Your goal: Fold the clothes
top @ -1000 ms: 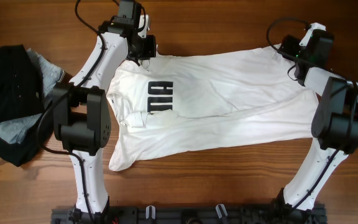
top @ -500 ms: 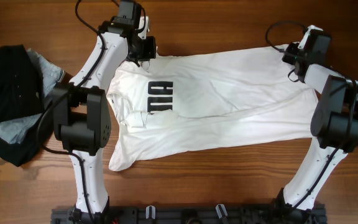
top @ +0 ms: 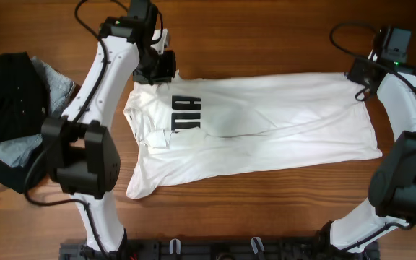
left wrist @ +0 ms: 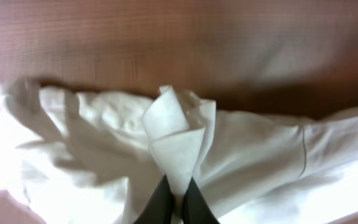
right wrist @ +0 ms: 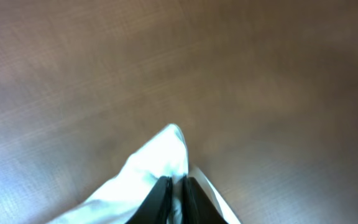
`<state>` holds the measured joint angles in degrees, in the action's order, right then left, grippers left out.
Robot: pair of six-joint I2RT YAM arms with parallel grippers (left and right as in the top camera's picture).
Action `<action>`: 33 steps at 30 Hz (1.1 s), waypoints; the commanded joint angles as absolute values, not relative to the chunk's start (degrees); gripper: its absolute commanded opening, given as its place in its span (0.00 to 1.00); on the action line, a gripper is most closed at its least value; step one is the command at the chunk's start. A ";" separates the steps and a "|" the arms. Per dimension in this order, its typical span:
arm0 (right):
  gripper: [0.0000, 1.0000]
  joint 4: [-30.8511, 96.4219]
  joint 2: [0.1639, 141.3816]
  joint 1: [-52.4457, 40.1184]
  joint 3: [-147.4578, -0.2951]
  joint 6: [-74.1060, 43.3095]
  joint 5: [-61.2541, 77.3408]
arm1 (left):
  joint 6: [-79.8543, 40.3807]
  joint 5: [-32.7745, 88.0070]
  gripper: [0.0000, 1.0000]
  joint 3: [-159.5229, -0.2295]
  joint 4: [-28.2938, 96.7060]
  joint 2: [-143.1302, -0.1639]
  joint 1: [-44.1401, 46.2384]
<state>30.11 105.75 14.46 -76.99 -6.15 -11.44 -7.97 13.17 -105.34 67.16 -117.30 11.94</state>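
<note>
The white T-shirt [top: 266, 123] hangs with its far edge raised over the middle of the table [top: 266, 217], its near edge slack toward 6 o'clock. At 11 o'clock the left gripper [top: 161, 71] pinches its far shoulder. At 1 o'clock the right gripper [top: 360, 73] pinches the far hem corner, probably to pull that edge straight for folding

Matt white cloth T-shirt [top: 280, 108] on smooth wooden table [top: 266, 213]

The T-shirt [top: 280, 115] is white, with black block lettering [top: 186, 113] on its chest. The table [top: 266, 29] is brown wood grain. At its left edge lie a black garment [top: 9, 94] and a light blue-grey garment [top: 58, 83]. The arms [top: 101, 71] are white with black joints.
</note>
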 commanded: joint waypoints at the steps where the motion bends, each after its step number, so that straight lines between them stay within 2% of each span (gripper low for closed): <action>1: 0.18 37.32 105.23 14.74 -76.71 -5.89 -14.44 | -8.40 13.65 0.04 -105.62 73.47 -114.63 11.88; 6: 0.19 42.94 105.23 14.74 -76.38 -5.96 -16.80 | -8.36 18.46 0.04 -105.60 81.62 -114.65 12.10; 12: 0.20 45.21 105.23 14.74 -76.38 -6.00 -19.35 | -8.21 18.59 0.04 -105.60 88.33 -114.65 12.67; 13: 0.24 44.91 105.23 14.74 -76.38 -5.91 -17.61 | -8.12 18.41 0.04 -105.54 88.25 -114.65 12.80; 14: 0.34 44.29 105.23 14.74 -76.38 -5.34 -13.69 | -8.14 18.44 0.04 -105.43 87.90 -114.65 12.82; 19: 0.41 40.27 105.80 14.22 -76.38 -1.52 6.07 | -8.19 18.48 0.04 -105.23 87.85 -114.65 13.26; 23: 0.48 38.59 107.70 12.75 -76.38 -1.54 5.98 | -8.19 18.46 0.04 -105.23 87.07 -114.65 14.50; 33: 0.53 36.03 116.64 12.53 -76.38 -1.48 5.26 | -8.16 18.41 0.05 -105.21 84.16 -114.65 16.29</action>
<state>36.73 114.19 12.56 -76.49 -2.24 3.16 -8.05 17.52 -105.34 84.86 -115.83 16.21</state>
